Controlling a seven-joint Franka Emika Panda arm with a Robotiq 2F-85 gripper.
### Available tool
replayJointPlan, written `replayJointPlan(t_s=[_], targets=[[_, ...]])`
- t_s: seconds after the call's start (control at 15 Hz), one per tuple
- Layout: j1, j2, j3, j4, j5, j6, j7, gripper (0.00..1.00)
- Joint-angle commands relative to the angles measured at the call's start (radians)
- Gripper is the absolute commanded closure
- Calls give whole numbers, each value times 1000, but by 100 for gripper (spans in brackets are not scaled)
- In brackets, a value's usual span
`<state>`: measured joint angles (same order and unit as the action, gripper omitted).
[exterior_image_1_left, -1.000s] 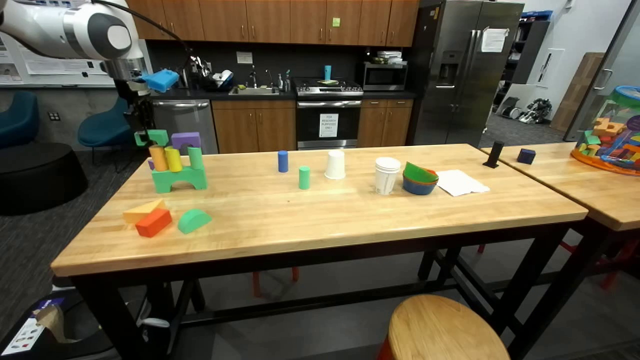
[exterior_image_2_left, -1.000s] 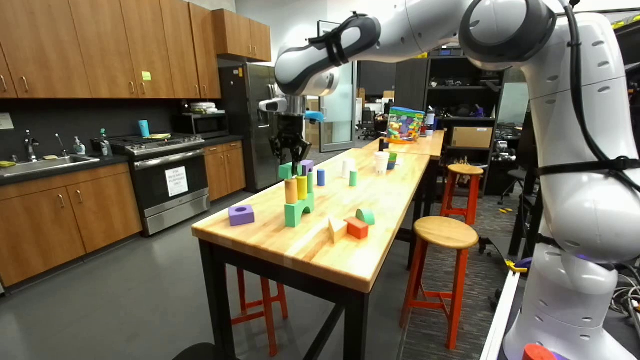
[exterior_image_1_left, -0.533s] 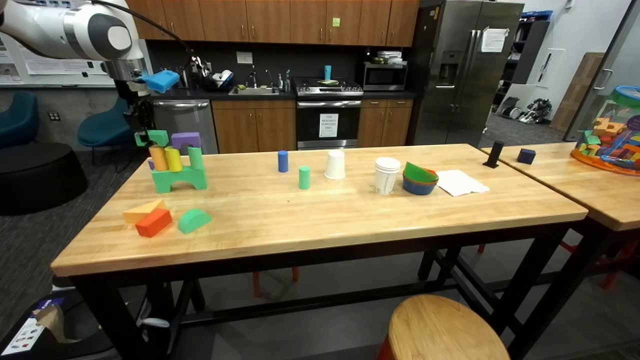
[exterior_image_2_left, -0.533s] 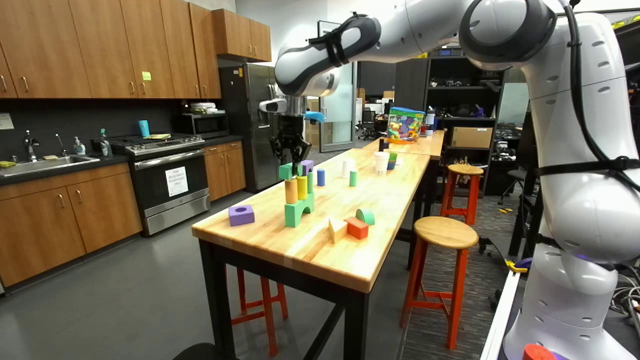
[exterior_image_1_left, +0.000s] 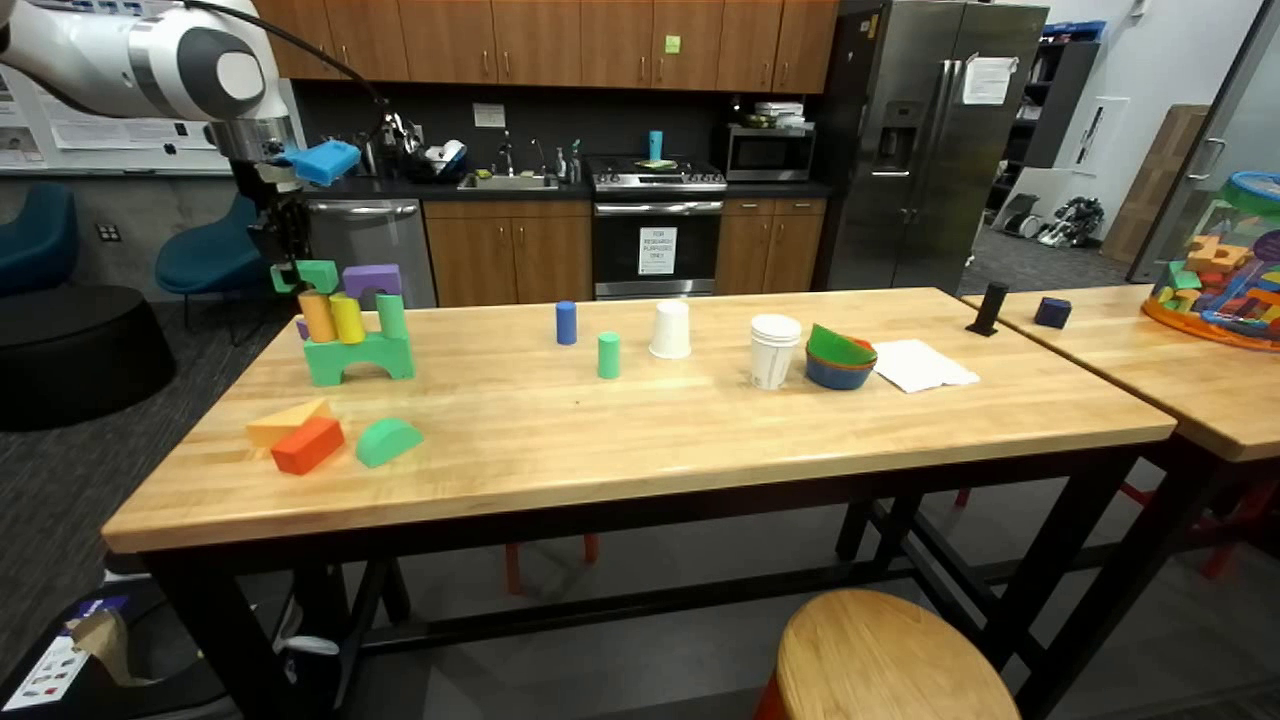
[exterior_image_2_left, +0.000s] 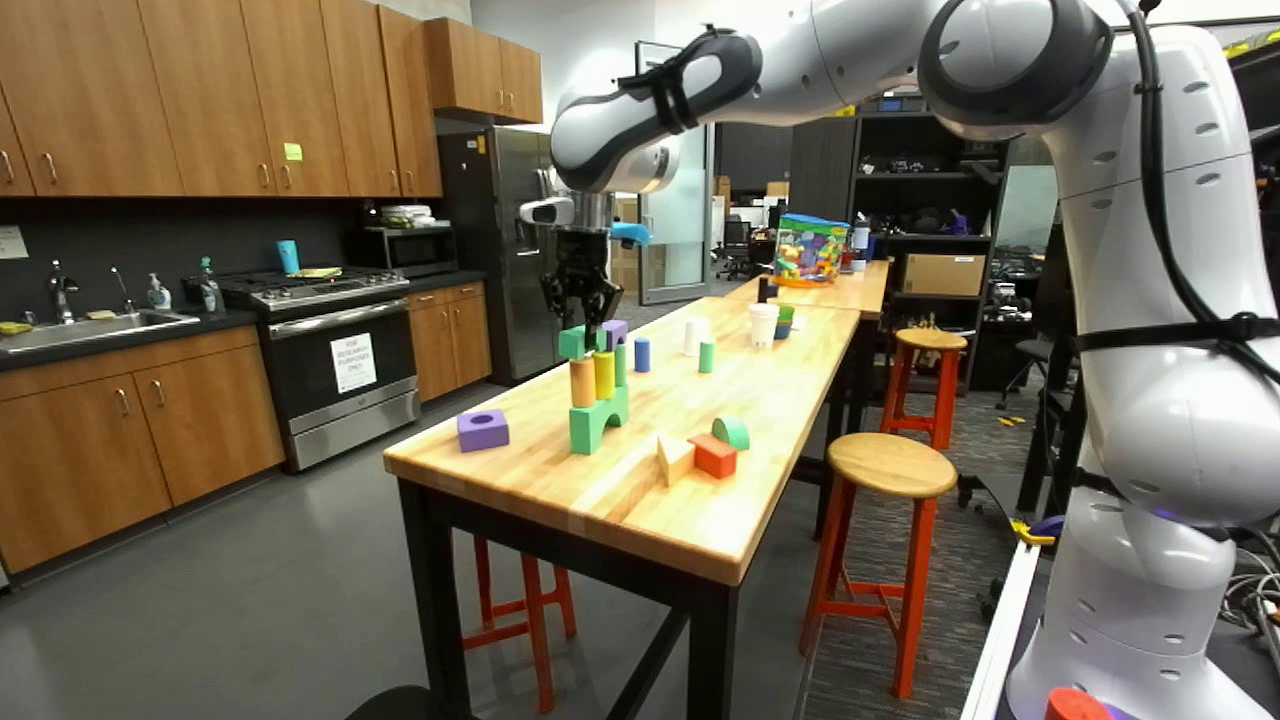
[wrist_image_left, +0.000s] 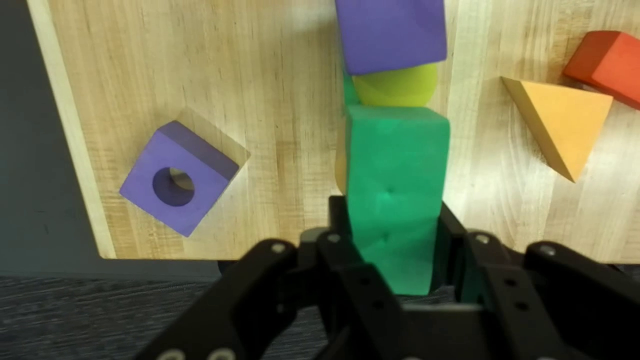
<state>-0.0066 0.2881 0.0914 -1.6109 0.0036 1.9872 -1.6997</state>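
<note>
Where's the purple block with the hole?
In the wrist view, the holed purple block lies at picture left, near a corner of the table, left of the green block held in the gripper.

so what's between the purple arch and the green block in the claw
In the wrist view, a yellow cylinder and a green sliver beside it show between the purple arch and the green block in the claw.

The purple arch (exterior_image_1_left: 371, 275) stands just beside the green block (wrist_image_left: 397, 190), so the gap between them is very narrow. Below, the orange cylinder (exterior_image_1_left: 317, 320) and the yellow cylinder (exterior_image_1_left: 347, 320) block the way. There is room to pass between these cylinders and the purple block with the hole (wrist_image_left: 204, 182).
</note>
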Motion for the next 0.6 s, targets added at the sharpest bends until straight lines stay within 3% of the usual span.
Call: replayJointPlan(t_s=[0.0,0.53], targets=[[-2,-15,-8,-8,-7,9,18,85],[-1,-8,-3,-2,1,2,-1,85]])
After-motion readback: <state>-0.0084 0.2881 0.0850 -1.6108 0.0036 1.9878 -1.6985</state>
